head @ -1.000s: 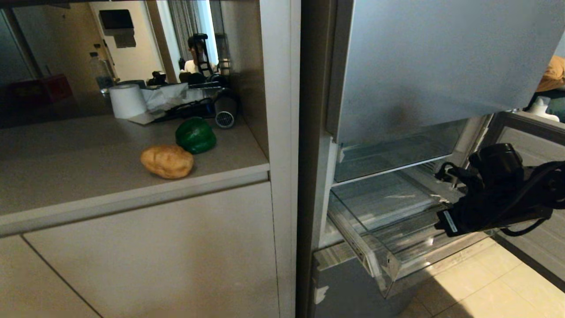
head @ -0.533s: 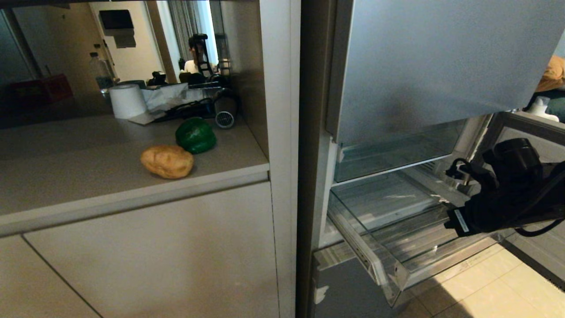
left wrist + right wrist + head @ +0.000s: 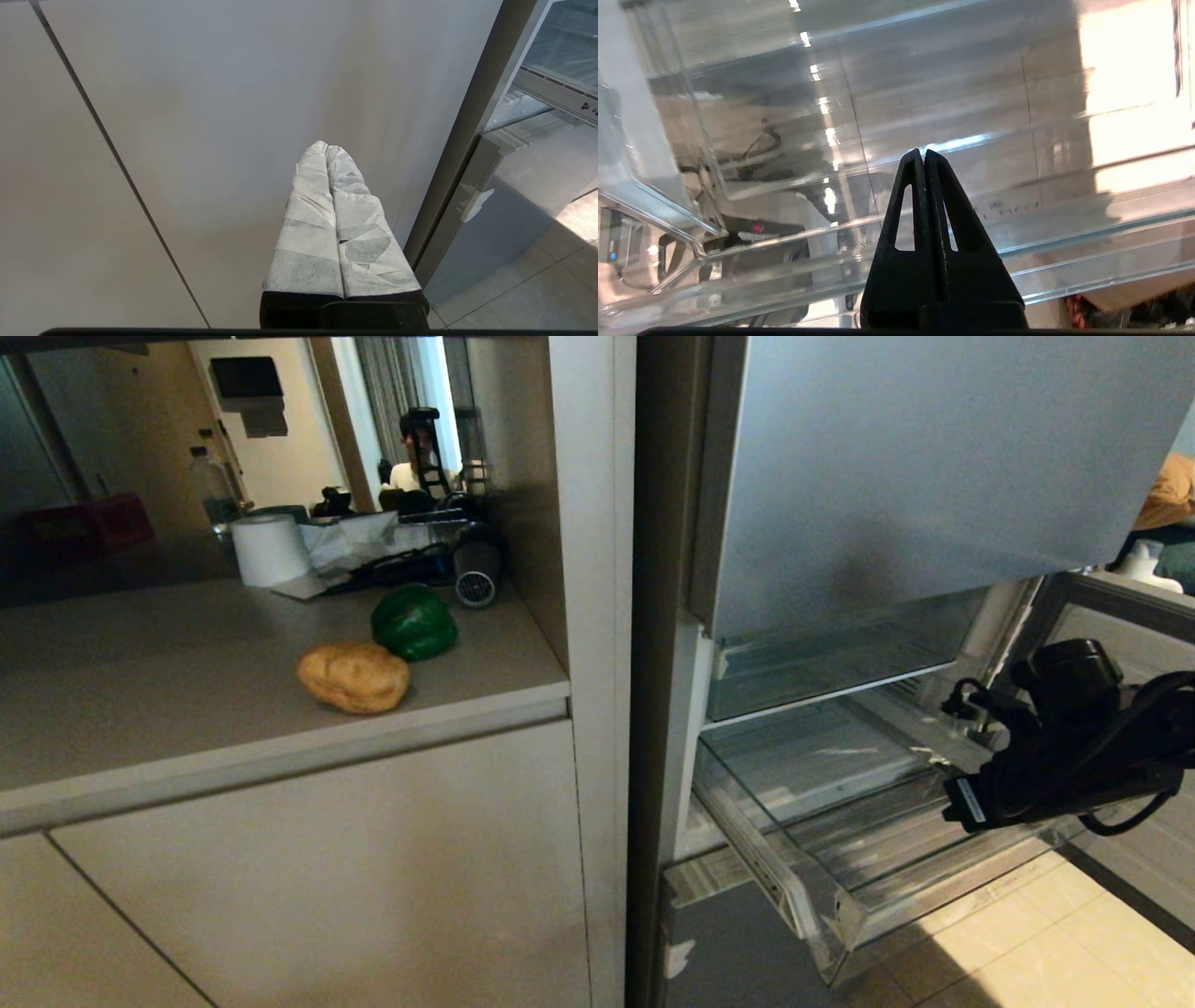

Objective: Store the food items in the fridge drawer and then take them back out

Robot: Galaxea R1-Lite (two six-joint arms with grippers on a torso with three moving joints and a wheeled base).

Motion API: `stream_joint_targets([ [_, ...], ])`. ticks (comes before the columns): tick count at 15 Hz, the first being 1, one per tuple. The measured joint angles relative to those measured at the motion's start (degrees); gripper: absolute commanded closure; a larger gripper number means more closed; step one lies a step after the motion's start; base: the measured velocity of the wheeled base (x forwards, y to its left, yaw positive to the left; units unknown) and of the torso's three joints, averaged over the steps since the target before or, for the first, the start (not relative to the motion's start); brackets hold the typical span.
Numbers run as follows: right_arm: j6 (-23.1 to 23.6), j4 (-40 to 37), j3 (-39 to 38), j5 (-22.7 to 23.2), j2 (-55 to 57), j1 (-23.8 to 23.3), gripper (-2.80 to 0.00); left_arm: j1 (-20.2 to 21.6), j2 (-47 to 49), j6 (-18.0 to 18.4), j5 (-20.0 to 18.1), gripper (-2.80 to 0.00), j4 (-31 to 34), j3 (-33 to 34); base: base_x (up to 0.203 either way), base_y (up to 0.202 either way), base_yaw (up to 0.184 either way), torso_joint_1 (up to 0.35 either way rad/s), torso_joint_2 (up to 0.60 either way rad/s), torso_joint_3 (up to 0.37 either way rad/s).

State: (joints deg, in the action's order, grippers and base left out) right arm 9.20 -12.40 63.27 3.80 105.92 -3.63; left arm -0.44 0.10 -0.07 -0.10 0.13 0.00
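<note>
Sunlit floor tiles [image 3: 1027,933] lie beneath the pulled-out fridge drawer [image 3: 840,896], above whose clear bin the right gripper [image 3: 923,156] hangs clenched on nothing, the left gripper [image 3: 326,147] likewise pressed together by the cabinet front [image 3: 210,116], while potato [image 3: 354,678] and bell pepper [image 3: 414,622] sit farther back on the counter [image 3: 187,709].

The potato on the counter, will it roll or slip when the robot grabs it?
The potato looks oblong and lumpy, so it probably rocks rather than rolls far. Its matte skin suggests a fair grip. It lies close to the green pepper, so a nudge might bump that glossy, rounder one into rolling.
</note>
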Motion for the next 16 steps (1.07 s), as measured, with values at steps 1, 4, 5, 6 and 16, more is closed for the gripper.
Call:
stream_joint_targets([
  [1,0.1,-0.1,-0.4,0.0,0.0,-0.3,0.00,0.0,0.0,0.0,0.0,0.00,0.0,0.0,0.000,0.000,0.000,0.000,0.00,0.000],
  [4,0.3,0.0,-3.2,0.0,-1.8,-0.7,0.00,0.0,0.0,0.0,0.0,0.00,0.0,0.0,0.000,0.000,0.000,0.000,0.00,0.000],
  [5,0.6,-0.1,-4.5,0.0,-2.8,-0.9,0.00,0.0,0.0,0.0,0.0,0.00,0.0,0.0,0.000,0.000,0.000,0.000,0.00,0.000],
  [6,1.3,0.2,-5.7,0.0,-3.8,-0.9,0.00,0.0,0.0,0.0,0.0,0.00,0.0,0.0,0.000,0.000,0.000,0.000,0.00,0.000],
  [16,1.4,12.7,-8.4,3.7,-12.7,8.7,0.00,0.0,0.0,0.0,0.0,0.00,0.0,0.0,0.000,0.000,0.000,0.000,0.00,0.000],
])
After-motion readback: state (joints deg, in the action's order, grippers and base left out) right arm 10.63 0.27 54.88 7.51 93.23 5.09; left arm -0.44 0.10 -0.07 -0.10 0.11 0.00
